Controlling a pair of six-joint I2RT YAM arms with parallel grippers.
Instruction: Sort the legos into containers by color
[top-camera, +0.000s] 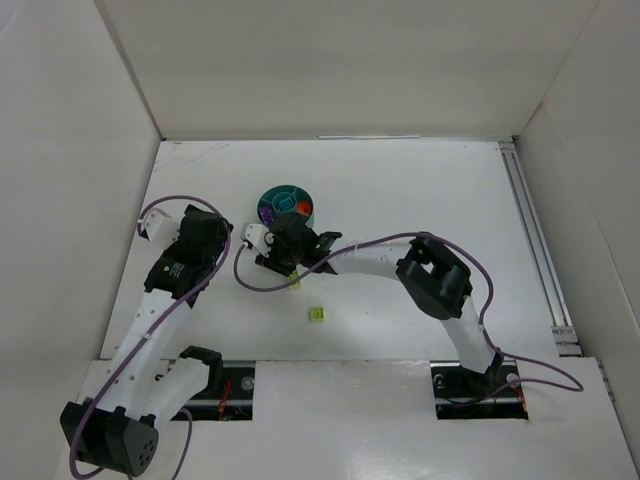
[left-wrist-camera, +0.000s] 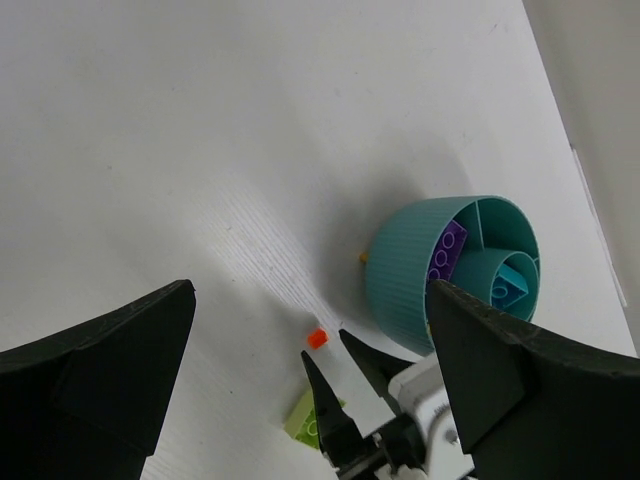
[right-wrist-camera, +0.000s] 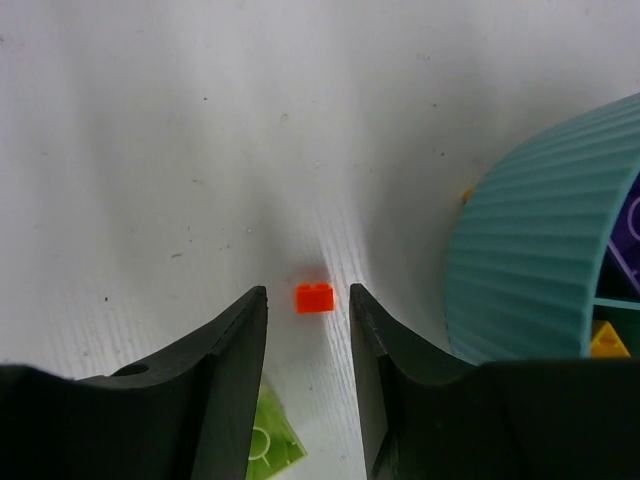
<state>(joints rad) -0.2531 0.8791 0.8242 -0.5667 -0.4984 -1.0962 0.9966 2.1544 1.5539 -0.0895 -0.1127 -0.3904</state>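
Inside the teal dish (left-wrist-camera: 400, 280), purple bricks (left-wrist-camera: 447, 255)

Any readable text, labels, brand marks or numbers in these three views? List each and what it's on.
No text can be read in any view.
Too small to read: a pale mark on the left arm.
Too blurred to read: the studs of the lime brick, no lettering legible.
No print visible: the teal dish and the orange brick.
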